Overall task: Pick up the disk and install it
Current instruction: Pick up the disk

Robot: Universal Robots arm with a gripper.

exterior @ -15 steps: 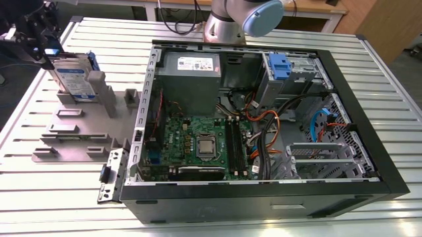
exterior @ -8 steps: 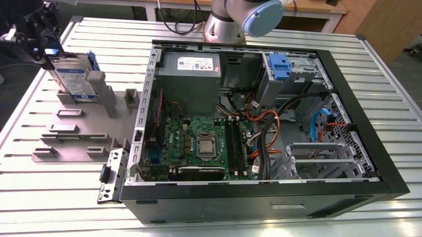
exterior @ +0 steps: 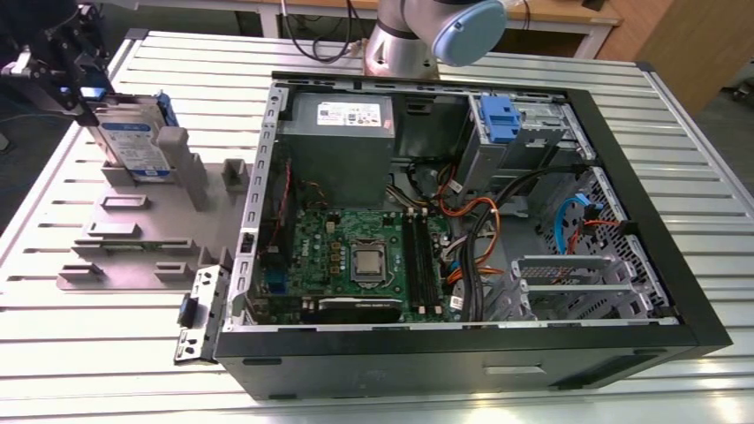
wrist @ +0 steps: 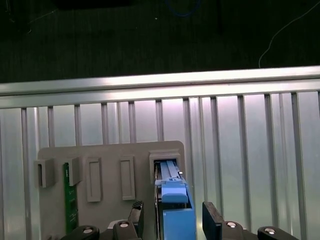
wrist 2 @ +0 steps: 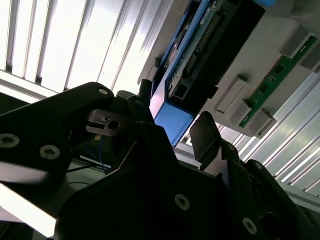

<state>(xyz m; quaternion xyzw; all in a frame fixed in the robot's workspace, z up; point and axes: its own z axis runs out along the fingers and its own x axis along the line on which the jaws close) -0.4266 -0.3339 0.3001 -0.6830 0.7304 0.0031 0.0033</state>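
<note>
The disk (exterior: 132,146) stands on edge in a slot of the grey holder block (exterior: 130,238) at the exterior view's far left, outside the computer case (exterior: 613,177). It is silver with a blue-and-white label and a blue rail. My gripper (exterior: 88,93) hangs over its upper end. In the first wrist view the disk's blue end (wrist: 175,210) lies between the two black fingers (wrist: 210,222), with a thin gap on each side; the gripper (wrist: 172,220) is open. In the second wrist view the blue end (wrist 2: 172,120) again sits between the fingertips (wrist 2: 205,132).
The open case shows a motherboard, cables and an upper drive bay with a blue latch (exterior: 501,119). The arm's base (exterior: 412,35) stands behind the case. A green memory stick (wrist: 70,195) sits in another holder slot. The slatted metal table (exterior: 94,353) extends around the holder.
</note>
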